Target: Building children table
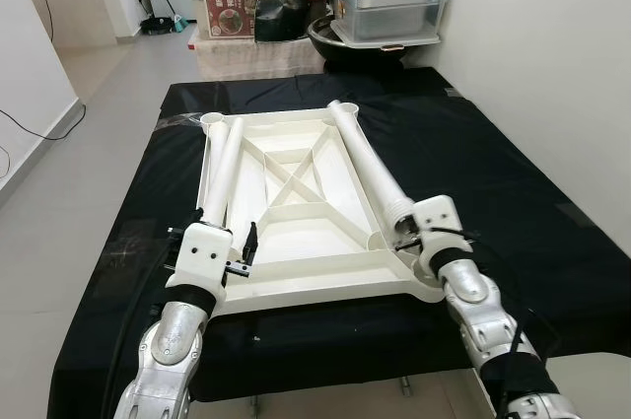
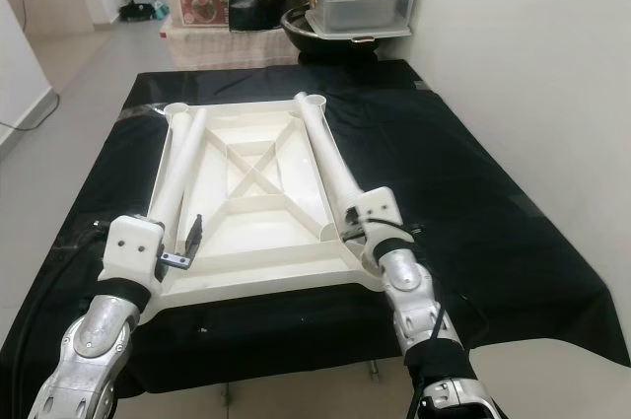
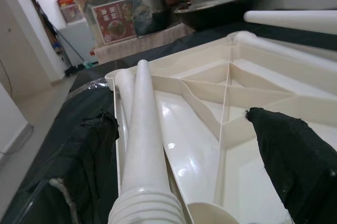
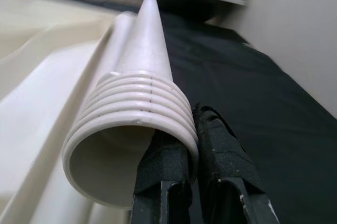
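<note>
An upturned white plastic tabletop [image 1: 296, 232] with cross ribs lies on a black cloth. Four white tapered legs rest on it lengthwise: two along its left side and two along its right side, the upper ones with threaded ends toward me. At the near end of the upper left leg, my left gripper [image 3: 179, 116] is open, with its black fingers [image 3: 295, 155] wide apart on either side of the leg. My right gripper [image 4: 189, 124] is shut on the rim of the upper right leg's threaded end [image 4: 131, 113], one finger inside the hollow opening.
The black cloth [image 1: 493, 192] covers a low platform with floor on the left. A white wall [image 1: 552, 34] stands close on the right. Plastic storage boxes [image 1: 389, 10], a green lid and a dark pot are stacked behind the far edge.
</note>
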Controlling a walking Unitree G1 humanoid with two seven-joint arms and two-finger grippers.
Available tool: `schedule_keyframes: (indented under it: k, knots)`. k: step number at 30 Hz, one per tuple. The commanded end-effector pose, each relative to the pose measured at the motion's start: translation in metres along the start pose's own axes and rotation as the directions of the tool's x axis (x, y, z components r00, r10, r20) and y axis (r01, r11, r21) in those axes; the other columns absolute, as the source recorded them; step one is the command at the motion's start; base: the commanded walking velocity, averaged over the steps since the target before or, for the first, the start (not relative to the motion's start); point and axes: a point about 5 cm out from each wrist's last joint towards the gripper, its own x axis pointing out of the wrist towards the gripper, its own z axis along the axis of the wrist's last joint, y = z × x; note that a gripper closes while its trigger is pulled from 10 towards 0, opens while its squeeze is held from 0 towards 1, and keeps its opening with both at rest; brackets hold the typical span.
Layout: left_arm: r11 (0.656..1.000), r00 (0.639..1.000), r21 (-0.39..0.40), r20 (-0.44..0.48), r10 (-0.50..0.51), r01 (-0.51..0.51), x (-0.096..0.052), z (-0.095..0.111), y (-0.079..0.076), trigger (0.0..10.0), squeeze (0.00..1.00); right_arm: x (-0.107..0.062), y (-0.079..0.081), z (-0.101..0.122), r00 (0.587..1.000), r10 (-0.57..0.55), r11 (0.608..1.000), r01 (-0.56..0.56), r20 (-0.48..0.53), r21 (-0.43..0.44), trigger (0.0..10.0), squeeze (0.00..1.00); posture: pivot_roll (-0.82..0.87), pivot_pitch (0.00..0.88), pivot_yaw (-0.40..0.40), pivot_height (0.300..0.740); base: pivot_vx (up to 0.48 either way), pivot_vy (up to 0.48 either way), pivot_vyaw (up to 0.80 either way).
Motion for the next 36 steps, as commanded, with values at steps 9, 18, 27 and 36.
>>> schedule_keyframes:
  k: [9, 18, 27, 36]
  knots:
    - [0.614, 0.998, -0.787, 0.063, -0.009, 0.055, 0.025, 0.022, 0.022, 10.0, 0.0, -0.004, 0.024, 0.055, 0.912, 0.257, 0.731, -0.401, 0.321, 0.552, 0.0, 0.0, 0.03, 0.0, -0.033, 0.74, 0.0, 0.0, 0.0]
    - [0.345, 0.979, -0.917, 0.176, -0.099, 0.2, 0.032, 0.036, 0.017, 10.0, 0.0, -0.027, 0.04, 0.052, 0.784, 0.472, 0.559, -0.619, 0.402, 0.551, 0.0, 0.0, 0.02, 0.0, -0.026, 0.74, 0.0, 0.0, 0.0]
    - [0.16, 0.968, -0.956, 0.232, -0.098, 0.246, 0.038, 0.04, 0.037, 10.0, 0.0, -0.072, 0.04, 0.035, 0.536, 0.743, 0.325, -0.813, 0.402, 0.484, 0.0, 0.0, 0.01, 0.0, -0.022, 0.74, 0.0, 0.0, 0.0]
    - [0.145, 0.972, -0.964, 0.212, -0.098, 0.225, 0.041, 0.032, 0.048, 10.0, 0.0, -0.083, 0.034, 0.035, 0.448, 0.799, 0.241, -0.85, 0.401, 0.469, 0.0, 0.0, 0.0, 0.0, -0.026, 0.74, 0.0, 0.0, 0.0]
